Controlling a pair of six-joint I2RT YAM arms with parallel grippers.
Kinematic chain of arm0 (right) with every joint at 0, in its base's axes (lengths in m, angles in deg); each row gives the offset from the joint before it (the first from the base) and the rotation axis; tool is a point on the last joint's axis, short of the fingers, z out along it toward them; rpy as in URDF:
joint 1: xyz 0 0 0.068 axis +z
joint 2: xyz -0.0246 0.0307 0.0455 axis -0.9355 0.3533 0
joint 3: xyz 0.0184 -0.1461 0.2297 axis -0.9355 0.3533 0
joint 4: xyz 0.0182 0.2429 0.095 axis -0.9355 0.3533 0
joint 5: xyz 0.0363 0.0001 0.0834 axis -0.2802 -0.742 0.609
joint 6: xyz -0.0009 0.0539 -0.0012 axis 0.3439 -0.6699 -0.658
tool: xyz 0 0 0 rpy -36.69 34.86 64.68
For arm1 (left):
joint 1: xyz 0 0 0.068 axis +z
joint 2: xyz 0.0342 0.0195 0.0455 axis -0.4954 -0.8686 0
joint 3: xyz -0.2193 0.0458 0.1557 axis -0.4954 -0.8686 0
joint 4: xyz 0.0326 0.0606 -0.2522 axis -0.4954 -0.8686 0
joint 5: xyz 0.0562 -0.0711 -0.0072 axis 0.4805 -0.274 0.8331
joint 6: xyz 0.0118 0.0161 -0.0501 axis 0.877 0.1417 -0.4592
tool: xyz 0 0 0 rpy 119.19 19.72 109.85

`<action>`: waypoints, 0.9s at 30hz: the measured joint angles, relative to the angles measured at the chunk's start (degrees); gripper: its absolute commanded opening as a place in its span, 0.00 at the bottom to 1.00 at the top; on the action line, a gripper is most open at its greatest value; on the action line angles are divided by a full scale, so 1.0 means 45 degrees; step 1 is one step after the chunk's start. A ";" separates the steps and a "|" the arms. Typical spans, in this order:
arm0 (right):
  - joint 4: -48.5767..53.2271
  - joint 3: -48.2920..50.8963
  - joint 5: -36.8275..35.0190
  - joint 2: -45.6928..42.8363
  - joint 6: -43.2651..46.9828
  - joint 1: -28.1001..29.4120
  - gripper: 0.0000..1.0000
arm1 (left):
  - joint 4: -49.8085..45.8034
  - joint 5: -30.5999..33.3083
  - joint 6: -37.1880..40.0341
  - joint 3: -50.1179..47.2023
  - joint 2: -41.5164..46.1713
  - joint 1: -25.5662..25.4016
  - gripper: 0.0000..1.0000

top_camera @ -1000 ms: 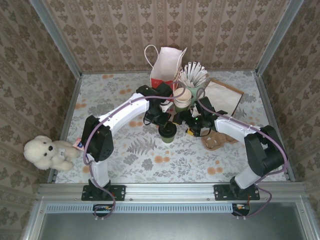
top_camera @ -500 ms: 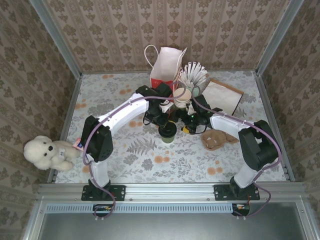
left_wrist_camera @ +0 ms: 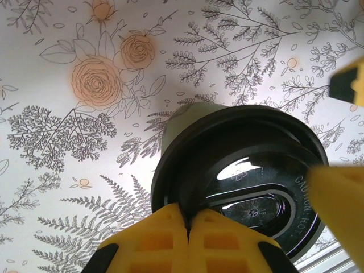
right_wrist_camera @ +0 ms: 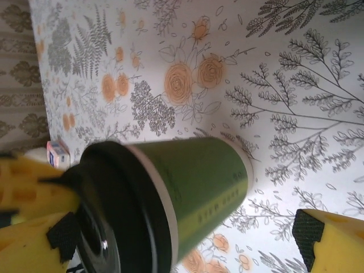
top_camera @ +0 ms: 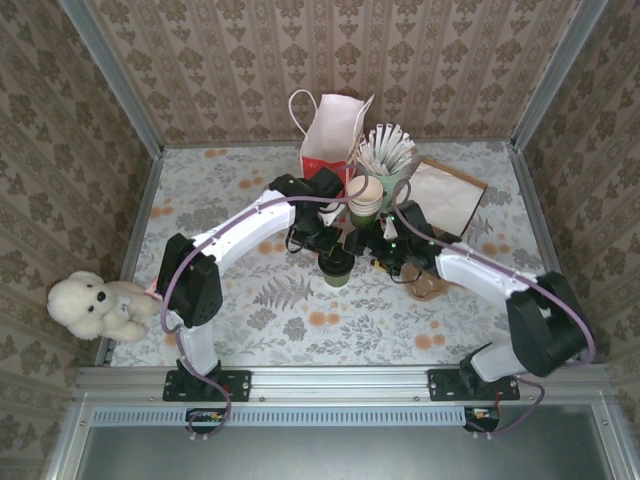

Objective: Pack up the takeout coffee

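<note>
One second on, left gripper (left_wrist_camera: 187, 219) stays clenched on the takeout coffee (left_wrist_camera: 239, 153); right gripper (right_wrist_camera: 185, 233), jaws spread, seemingly edged closer.

green takeout coffee (right_wrist_camera: 199, 182), left tool (right_wrist_camera: 54, 182) pinching lid (right_wrist_camera: 119, 227), floral tabletop (right_wrist_camera: 284, 85)

The cup (top_camera: 335, 265) is green with a black lid (left_wrist_camera: 239, 170) and a thin white band under it. The table (top_camera: 200, 180) is white, printed with orange roses and grey ferns. At its far edge stands a red-and-white bag (top_camera: 330, 135), and near the far right corner lies a shallow brown box, white inside. The walls (top_camera: 200, 60) carry a beige damask pattern. The teddy (top_camera: 95, 307) is cream. The left gripper (left_wrist_camera: 187, 219) and right gripper (right_wrist_camera: 182, 244) have yellow fingers trimmed in black.
</note>
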 measured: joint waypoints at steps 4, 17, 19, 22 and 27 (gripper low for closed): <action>-0.0899 0.1671 -0.0228 -0.1554 0.0549 0.0034 1.00 | -0.0063 0.0267 -0.0811 0.0010 0.0029 -0.0078 0.00; -0.2652 0.2399 -0.0029 -0.1710 0.2841 0.1545 1.00 | -0.0345 0.0840 -0.1753 0.0325 -0.0117 -0.0379 0.00; -0.2710 0.2375 -0.0097 -0.1525 0.3094 0.1656 1.00 | -0.0364 0.0879 -0.1758 0.0330 -0.0117 -0.0403 0.00; -0.2686 0.2322 -0.0495 -0.1185 0.3230 0.1690 1.00 | -0.0364 0.0884 -0.1758 0.0330 -0.0121 -0.0403 0.00; -0.2856 0.2278 -0.0826 -0.0340 0.3283 0.1724 1.00 | -0.0291 0.0884 -0.1753 0.0330 -0.0146 -0.0398 0.00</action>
